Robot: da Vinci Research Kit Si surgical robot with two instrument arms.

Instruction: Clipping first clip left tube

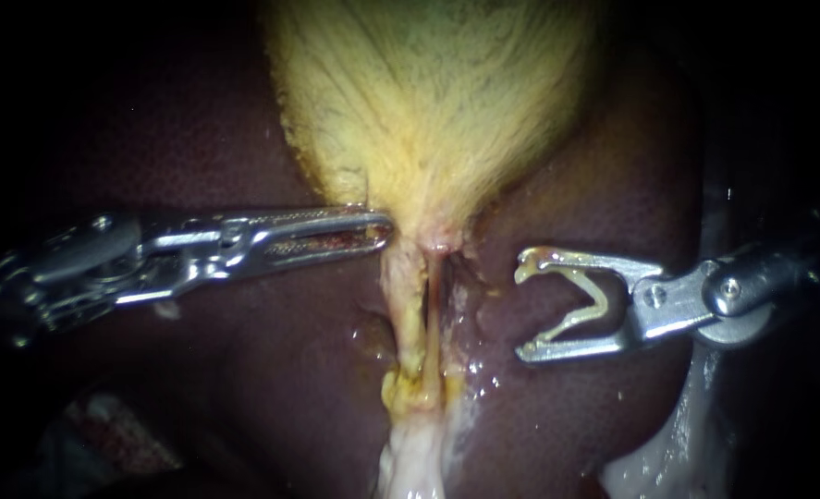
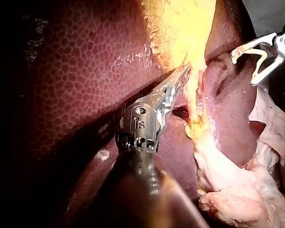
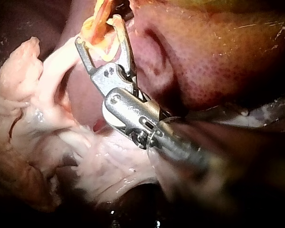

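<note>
While our left instrument [image 1: 384, 231] held its jaws clamped on the gallbladder [image 1: 428, 111] neck, the left tube [image 1: 403, 310] ran bare below it, a slit apart from the right tube [image 1: 439, 310]. Our right instrument [image 1: 525, 310] hung just beside both, jaws spread, 1 clip [image 1: 602, 300] seated between them. We judged this the approach; next, straddle only the left tube, then close.

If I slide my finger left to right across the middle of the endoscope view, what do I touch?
left instrument → left tube → right tube → clip, held by the right instrument
</note>
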